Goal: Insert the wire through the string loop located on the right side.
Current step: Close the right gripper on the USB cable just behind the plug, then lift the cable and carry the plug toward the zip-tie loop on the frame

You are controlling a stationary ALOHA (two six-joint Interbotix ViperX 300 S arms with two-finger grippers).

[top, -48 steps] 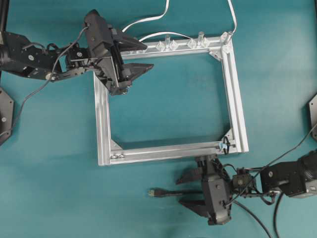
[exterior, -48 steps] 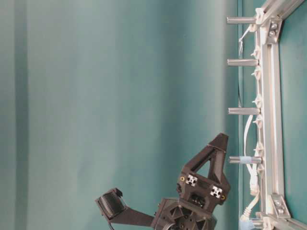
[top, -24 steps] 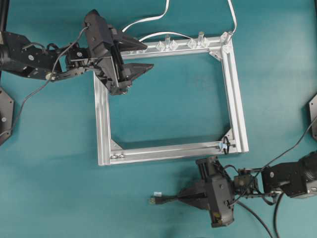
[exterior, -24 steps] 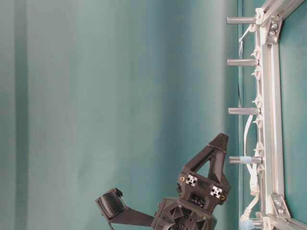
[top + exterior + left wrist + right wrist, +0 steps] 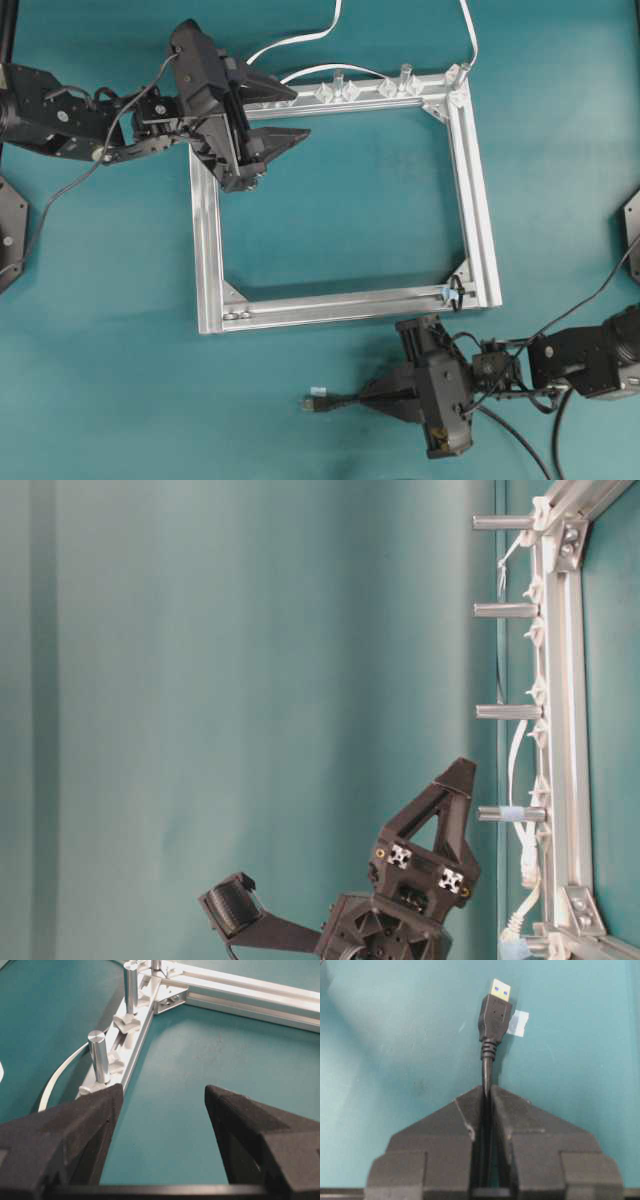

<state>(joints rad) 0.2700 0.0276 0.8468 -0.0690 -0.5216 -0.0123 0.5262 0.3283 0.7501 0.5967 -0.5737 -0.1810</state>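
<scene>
Gripping the wire (image 5: 485, 1077) is the step just settled: the right hand (image 5: 486, 1094) is clamped on the black cable a little behind its plug (image 5: 495, 1016), so the plug and its metal tip stick out ahead of the fingers (image 5: 462, 1120). In the overhead view that hand (image 5: 385, 393) sits low over the bench (image 5: 120, 400), below the frame's near rail, with the plug (image 5: 315, 403) pointing left, away from the target.

What comes next, as I judge it, is a lift and a turn: the plug has to be swung round and carried up toward the loop (image 5: 455, 290), a small dark ring tied at the frame's (image 5: 340, 305) lower right corner, near the hand but apart from it. The ring is tiny, so the tip must be lined up squarely with it; the short length of free cable should help keep the plug from drooping.

The left hand (image 5: 285, 118) hangs wide open over the frame's upper left corner, holding nothing, its fingers (image 5: 80, 1125) clear of the pegs (image 5: 99, 1055).
</scene>
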